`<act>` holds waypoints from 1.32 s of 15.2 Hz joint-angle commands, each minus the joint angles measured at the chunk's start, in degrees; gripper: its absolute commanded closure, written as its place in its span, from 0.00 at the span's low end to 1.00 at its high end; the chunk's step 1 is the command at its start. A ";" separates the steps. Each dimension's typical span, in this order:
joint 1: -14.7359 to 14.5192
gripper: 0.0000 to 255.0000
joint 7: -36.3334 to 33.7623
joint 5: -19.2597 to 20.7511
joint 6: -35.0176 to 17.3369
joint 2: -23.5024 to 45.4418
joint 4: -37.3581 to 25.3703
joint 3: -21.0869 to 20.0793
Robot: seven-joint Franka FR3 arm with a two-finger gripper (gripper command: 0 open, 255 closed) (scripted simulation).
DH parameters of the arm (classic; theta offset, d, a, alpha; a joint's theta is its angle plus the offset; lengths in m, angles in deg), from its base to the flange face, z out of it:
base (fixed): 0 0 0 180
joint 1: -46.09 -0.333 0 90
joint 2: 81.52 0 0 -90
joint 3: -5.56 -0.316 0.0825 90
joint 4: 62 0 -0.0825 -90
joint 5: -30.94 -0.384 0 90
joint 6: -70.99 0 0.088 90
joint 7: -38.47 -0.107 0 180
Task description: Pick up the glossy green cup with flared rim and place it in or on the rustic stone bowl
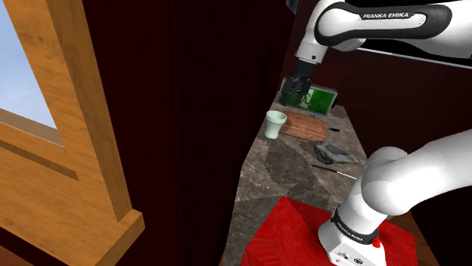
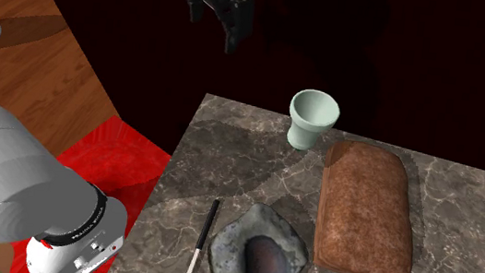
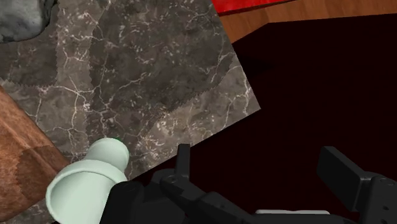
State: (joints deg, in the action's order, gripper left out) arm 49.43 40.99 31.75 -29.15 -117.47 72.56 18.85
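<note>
A dark veined stone counter (image 1: 280,170) is lying below the gripper (image 1: 296,89), dark maroon walls (image 1: 189,91) are standing close beside it, and well away a wooden-framed window (image 1: 38,94) is showing pale blue sky.

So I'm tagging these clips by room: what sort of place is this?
Probably a home kitchen: a veined stone counter bearing a brown bread loaf and pale green cup, near a wood-framed window.

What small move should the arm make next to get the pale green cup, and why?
Probably shift the open hand sideways until it is over the cup. The cup stands upright on the counter off to one side, not between the fingers, so lowering now would likely miss.
</note>
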 commanded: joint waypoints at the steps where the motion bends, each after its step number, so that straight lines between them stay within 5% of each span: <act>1: 0.33 0.00 2.67 0.74 -2.27 3.07 -0.67 2.21; 11: 0.95 0.00 16.38 -0.44 -10.84 20.92 -8.69 12.61; 20: 3.41 0.00 30.88 -9.82 -14.14 41.46 -22.21 18.91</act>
State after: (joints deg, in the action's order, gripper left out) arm 52.37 70.18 23.24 -43.20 -78.40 52.11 37.32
